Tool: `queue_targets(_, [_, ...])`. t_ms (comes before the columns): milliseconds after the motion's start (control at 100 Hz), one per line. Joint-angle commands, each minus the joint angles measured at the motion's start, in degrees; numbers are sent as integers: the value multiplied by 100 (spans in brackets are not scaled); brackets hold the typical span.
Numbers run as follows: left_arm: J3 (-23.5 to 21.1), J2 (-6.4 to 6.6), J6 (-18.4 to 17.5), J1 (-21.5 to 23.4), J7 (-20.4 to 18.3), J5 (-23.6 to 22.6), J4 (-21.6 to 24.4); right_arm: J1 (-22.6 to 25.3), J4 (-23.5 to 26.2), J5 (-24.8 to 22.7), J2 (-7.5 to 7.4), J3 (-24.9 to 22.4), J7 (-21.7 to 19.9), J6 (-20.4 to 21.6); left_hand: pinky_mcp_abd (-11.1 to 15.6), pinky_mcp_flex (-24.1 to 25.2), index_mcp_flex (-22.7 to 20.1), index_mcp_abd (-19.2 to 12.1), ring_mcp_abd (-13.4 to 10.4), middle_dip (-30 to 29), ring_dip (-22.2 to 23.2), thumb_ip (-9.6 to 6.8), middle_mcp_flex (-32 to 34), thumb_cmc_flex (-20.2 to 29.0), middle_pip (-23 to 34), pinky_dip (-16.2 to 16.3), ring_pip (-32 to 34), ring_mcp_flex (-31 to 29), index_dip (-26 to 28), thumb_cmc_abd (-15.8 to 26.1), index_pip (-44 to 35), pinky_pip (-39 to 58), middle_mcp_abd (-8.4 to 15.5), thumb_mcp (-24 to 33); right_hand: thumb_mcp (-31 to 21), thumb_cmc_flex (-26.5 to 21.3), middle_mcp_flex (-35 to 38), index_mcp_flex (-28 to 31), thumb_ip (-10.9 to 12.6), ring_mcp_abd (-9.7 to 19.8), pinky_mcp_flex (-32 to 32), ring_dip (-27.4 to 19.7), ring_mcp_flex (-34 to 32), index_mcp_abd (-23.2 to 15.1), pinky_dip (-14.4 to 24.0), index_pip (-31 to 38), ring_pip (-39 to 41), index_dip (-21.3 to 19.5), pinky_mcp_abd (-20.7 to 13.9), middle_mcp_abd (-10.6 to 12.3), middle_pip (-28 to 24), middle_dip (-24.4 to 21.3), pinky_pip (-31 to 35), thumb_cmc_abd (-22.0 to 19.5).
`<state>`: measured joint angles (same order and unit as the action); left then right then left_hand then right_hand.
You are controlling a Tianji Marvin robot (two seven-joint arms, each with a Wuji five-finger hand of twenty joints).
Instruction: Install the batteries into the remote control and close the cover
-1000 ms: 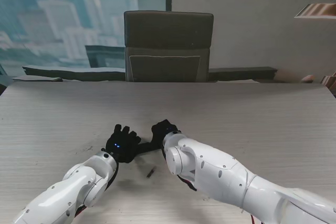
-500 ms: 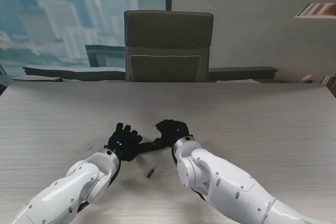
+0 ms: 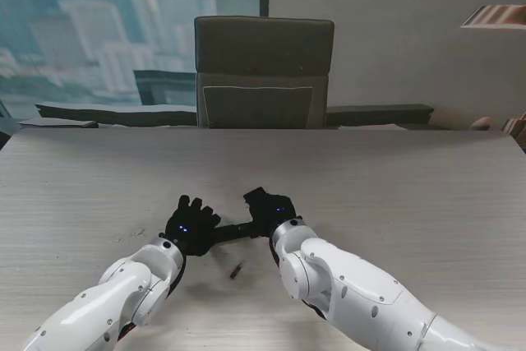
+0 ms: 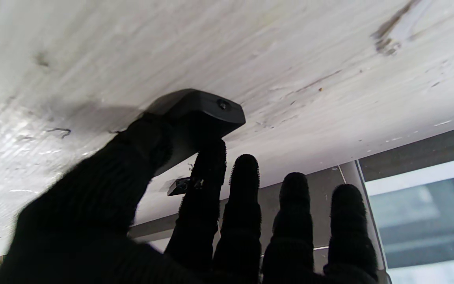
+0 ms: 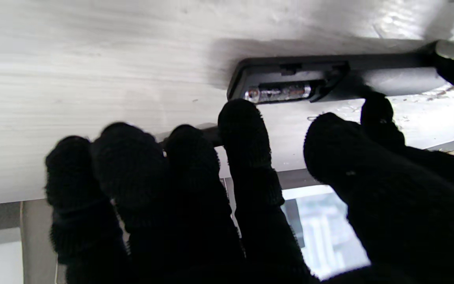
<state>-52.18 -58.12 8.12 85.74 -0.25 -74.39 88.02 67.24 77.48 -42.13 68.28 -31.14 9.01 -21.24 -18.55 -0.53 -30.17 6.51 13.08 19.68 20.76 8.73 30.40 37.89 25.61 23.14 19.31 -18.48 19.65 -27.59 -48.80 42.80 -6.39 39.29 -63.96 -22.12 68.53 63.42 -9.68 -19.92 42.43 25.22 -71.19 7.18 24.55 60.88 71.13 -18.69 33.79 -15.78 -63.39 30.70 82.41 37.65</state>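
The black remote lies on the table between my two gloved hands. My left hand is partly shut on its left end, pinched between thumb and index finger. In the right wrist view its battery bay is uncovered, with one silvery battery lying inside. My right hand covers that end with fingers apart; its thumb tip is just short of the remote's body and the index fingertip is at the bay's edge. A small slim dark piece lies on the table nearer to me.
The pale wood-grain table stretches wide on both sides. A dark chair stands at its far edge. Scuff marks lie left of my left hand. My white forearms fill the near part of the view.
My right hand has shifted slightly to the right along the remote and its forearm has swung with it. The left hand has kept its hold, barely moving.
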Motion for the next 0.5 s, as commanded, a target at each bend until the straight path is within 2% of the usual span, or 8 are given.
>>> queue_targets(0, [49,17,-12,92,-186,2,-116,-84,-204,86,77,55,-56,-1,-21,45,-554,-1207,25,48,-31,-216,-21,505,65,-108,46,25,351,70,-1135,53,12,65,-116,4,249,266,-42,132,145,56,-283,-112,75,211,225,67,-39,-87,-169,-17,152,-60])
queue_targets(60, [37,17,-12,102,-188,-8,-110,-162,-363,211,144,103,-19,-45,-24,43,-553,-1207,29,49,-32,-216,-16,502,67,-108,44,30,350,64,-1133,54,16,62,-53,139,309,379,164,131,203,93,-292,-94,67,171,328,-75,-24,-93,-185,6,203,-224])
queue_targets(80, [32,17,-8,106,-188,-10,-108,-189,-423,260,173,122,2,-67,-24,42,-553,-1208,31,49,-31,-218,-15,506,68,-107,45,28,350,64,-1132,54,13,65,-29,153,325,415,239,131,214,108,-292,-90,47,43,357,-357,-22,-94,-185,34,227,-242])
queue_targets(220, [22,13,16,108,-191,0,-108,-366,-759,460,308,266,66,-154,-27,47,-548,-1207,28,50,-31,-216,-23,510,68,-108,45,33,349,63,-1123,52,12,66,-13,196,403,512,348,156,297,167,-298,-110,56,29,490,-576,-17,-79,-222,60,300,-376])
queue_targets(330, [18,13,6,109,-184,0,-111,-445,-896,523,353,352,50,-171,-27,41,-545,-1206,34,50,-31,-216,-23,510,68,-106,47,30,350,66,-1118,58,13,68,-17,124,461,574,343,167,339,205,-298,-148,58,27,564,-626,-15,-59,-237,68,327,-383])
queue_targets(490, [2,13,9,123,-174,-6,-106,-498,-977,569,371,435,-19,-193,-25,44,-544,-1197,33,49,-31,-215,-22,505,67,-105,47,37,347,66,-1111,60,14,64,-118,-16,520,602,105,183,381,277,-292,-190,38,123,636,-375,10,-53,-234,87,350,-227])
